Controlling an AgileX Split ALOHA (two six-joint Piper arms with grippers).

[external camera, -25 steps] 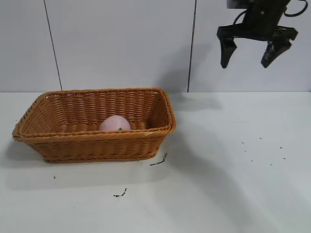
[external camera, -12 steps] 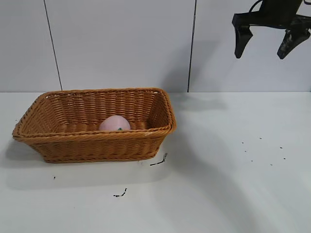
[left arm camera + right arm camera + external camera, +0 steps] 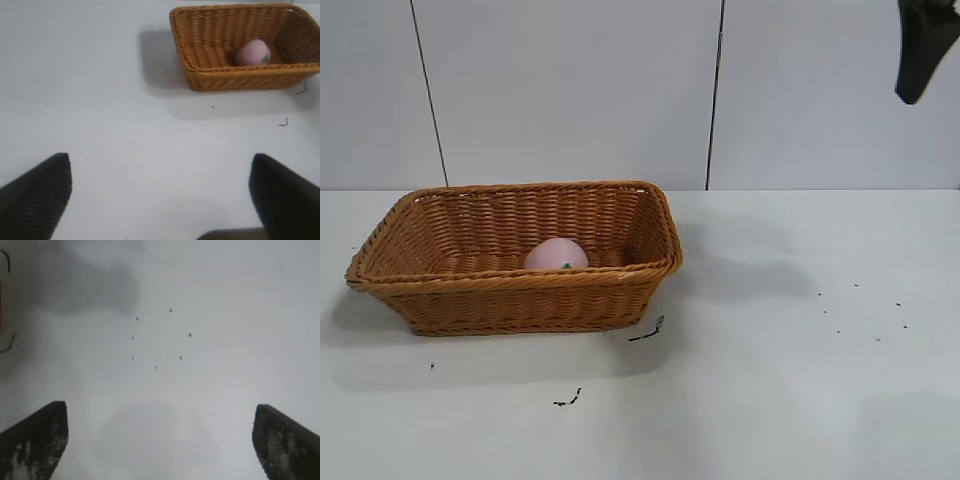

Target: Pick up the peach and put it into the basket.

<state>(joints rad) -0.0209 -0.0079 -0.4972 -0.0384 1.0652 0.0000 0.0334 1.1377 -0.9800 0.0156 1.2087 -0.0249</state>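
Observation:
The pale pink peach (image 3: 556,254) lies inside the orange-brown wicker basket (image 3: 520,281), which stands on the left of the white table. The left wrist view shows the same peach (image 3: 253,52) resting in the basket (image 3: 240,70). My right gripper (image 3: 159,409) is open and empty, high above the right side of the table. In the exterior view only one of its black fingers (image 3: 921,55) shows, at the top right corner. My left gripper (image 3: 160,159) hangs open and empty over bare table, well away from the basket.
Small black marks (image 3: 647,331) lie on the table by the basket's front right corner, and another mark (image 3: 567,400) sits nearer the front. Dark specks (image 3: 860,310) dot the right side. A grey panelled wall stands behind.
The right gripper has risen and moved right, from above the table's middle right to the frame's top corner, staying open. Basket and peach have not moved.

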